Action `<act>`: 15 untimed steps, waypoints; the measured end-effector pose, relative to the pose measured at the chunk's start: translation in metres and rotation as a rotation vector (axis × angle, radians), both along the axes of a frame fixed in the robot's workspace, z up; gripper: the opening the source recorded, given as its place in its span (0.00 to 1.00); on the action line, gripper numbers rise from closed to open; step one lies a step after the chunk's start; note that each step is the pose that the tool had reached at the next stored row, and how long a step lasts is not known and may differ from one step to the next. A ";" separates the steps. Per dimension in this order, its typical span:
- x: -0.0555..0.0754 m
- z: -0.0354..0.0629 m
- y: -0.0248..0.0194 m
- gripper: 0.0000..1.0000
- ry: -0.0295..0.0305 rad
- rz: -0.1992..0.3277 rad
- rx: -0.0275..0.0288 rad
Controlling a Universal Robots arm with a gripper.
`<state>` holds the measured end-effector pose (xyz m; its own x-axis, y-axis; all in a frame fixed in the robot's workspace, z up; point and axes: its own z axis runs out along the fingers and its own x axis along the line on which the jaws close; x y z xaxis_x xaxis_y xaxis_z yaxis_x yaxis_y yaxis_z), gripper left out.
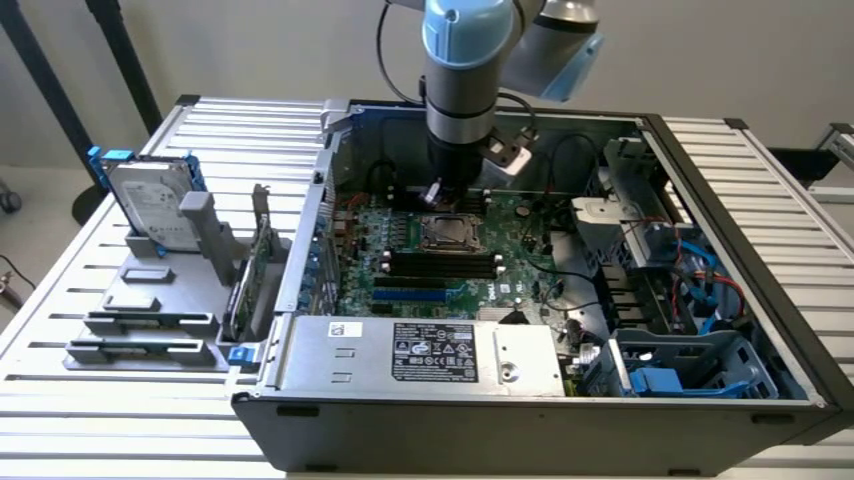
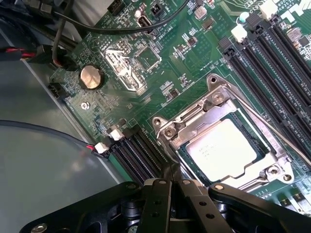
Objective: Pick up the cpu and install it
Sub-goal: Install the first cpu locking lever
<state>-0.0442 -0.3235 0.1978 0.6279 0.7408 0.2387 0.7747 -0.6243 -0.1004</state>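
The jaws are pressed together with nothing between them, the two black fingers [image 2: 171, 187] meeting at a tip that sits at the edge of the metal socket frame [image 2: 214, 97] on the green motherboard [image 2: 160, 58]. From where I stand, the gripper [image 1: 438, 190] hangs straight down from the blue-and-grey arm [image 1: 467, 60] into the open computer case [image 1: 534, 420], its tip just over the far edge of the socket. The cpu [image 2: 222, 146] already lies flat in that socket, its pale metal top facing up inside the frame, and in the wrist view it sits at about two o'clock from the closed fingertips, close by but not touching them. In the exterior view the chip [image 1: 447, 231] shows as a small square in the middle of the board, just on the near side of the gripper at about six o'clock from it. Black memory slots [image 1: 443, 264] run on the near side of the socket. A round coin battery [image 2: 91, 76] sits on the board at about ten o'clock from the cpu in the wrist view. Outside the case, at nine o'clock from it on the slatted table [image 1: 80, 400], a hard drive [image 1: 150, 205] with blue rails stands upright in a grey holder [image 1: 147, 320].
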 end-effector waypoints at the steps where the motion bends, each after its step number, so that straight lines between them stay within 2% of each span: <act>1: 0.001 0.0000 -0.0002 0.11 0.0002 0.000 0.0000; 15: 0.010 -0.0004 -0.0035 0.11 0.0015 0.000 0.0001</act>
<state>-0.0346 -0.3270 0.1973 0.6282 0.7408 0.2378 0.7746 -0.6242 -0.1016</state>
